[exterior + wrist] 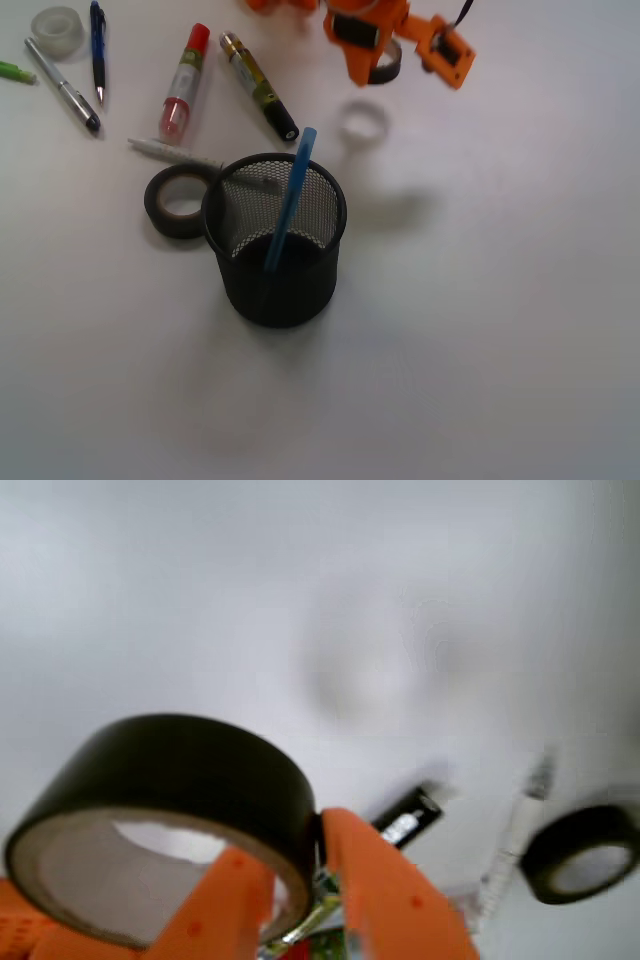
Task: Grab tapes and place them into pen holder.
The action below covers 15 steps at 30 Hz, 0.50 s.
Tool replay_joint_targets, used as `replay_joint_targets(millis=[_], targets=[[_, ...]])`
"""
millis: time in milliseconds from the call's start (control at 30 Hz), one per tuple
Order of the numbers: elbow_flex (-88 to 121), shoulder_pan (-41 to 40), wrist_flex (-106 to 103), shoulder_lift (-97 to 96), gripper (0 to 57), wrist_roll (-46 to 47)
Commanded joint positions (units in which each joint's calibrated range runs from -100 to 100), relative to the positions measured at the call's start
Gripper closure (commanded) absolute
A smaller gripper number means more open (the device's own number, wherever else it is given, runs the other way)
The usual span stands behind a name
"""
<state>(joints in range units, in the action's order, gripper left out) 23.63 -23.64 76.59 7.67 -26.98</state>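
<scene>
My orange gripper [384, 52] hangs above the table at the top of the front view, shut on the small dark grey tape [392, 67]. In the wrist view that tape [170, 780] fills the lower left, its wall pinched between my two orange fingers [395, 895]. The larger black tape with a tan core [178, 200] lies flat against the left side of the pen holder [245, 172] and also shows in the wrist view [580, 852]. The translucent whitish tape [57, 30] lies at the far top left. The black mesh pen holder holds a blue pen [292, 195].
Several pens and markers lie left of my gripper: a black-and-gold marker [258, 85], a red-capped tube [185, 80], a blue pen [97, 45], a silver pen [62, 85], and a white pen [170, 153] by the black tape. A green tip [14, 72] pokes in at the left edge.
</scene>
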Motion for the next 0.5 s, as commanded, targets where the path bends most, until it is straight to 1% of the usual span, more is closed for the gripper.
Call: replay_joint_targets(millis=[0, 100, 167, 267, 333, 367, 467], targets=[[-15.57, -0.4, 4.34, 8.87, 57.2, 3.08], [-23.27, 0.2, 3.73, 10.99, 57.2, 5.71], [-27.52, 1.85, -0.21, 10.99, 57.2, 8.35], [-29.52, 7.0, -20.59, 10.91, 57.2, 15.58], [-29.43, 9.7, -26.19, 10.14, 57.2, 16.61], [-30.15, 12.76, -29.61, 7.93, 57.2, 16.95], [-30.24, 16.28, -34.77, 3.85, 57.2, 17.05]])
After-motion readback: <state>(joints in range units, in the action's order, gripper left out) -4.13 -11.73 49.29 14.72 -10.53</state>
